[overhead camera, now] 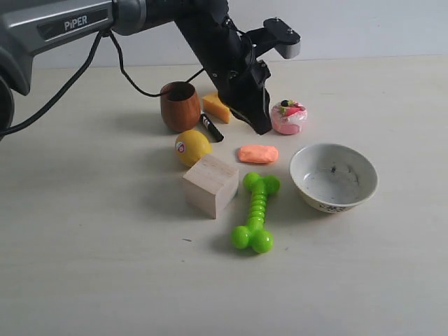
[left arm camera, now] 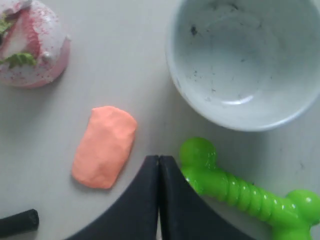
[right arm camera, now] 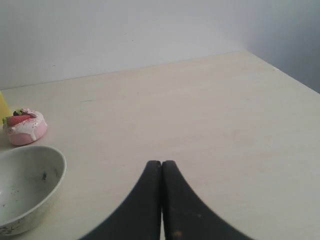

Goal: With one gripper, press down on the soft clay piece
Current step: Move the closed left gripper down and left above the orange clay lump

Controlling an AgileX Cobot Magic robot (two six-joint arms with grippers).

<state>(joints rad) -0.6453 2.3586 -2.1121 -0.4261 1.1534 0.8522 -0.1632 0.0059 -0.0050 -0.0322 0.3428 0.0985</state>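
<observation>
The soft clay piece point(overhead camera: 257, 153) lies flat on the table between the pink cake toy and the green bone; in the left wrist view the clay point(left arm camera: 104, 146) is smooth, with no clear dent. My left gripper point(overhead camera: 260, 126) hangs above and just behind the clay, not touching it. Its two black fingers are pressed together, shut on nothing, and in its own view the left gripper point(left arm camera: 158, 158) points beside the clay. My right gripper point(right arm camera: 161, 163) is shut and empty over bare table, out of the exterior view.
Around the clay are a pink cake toy point(overhead camera: 288, 117), a white bowl point(overhead camera: 333, 178), a green bone toy point(overhead camera: 255, 211), a wooden block point(overhead camera: 210, 185), a yellow ball point(overhead camera: 192, 147), a brown cup point(overhead camera: 180, 106), a cheese wedge point(overhead camera: 216, 107) and a black marker point(overhead camera: 212, 127).
</observation>
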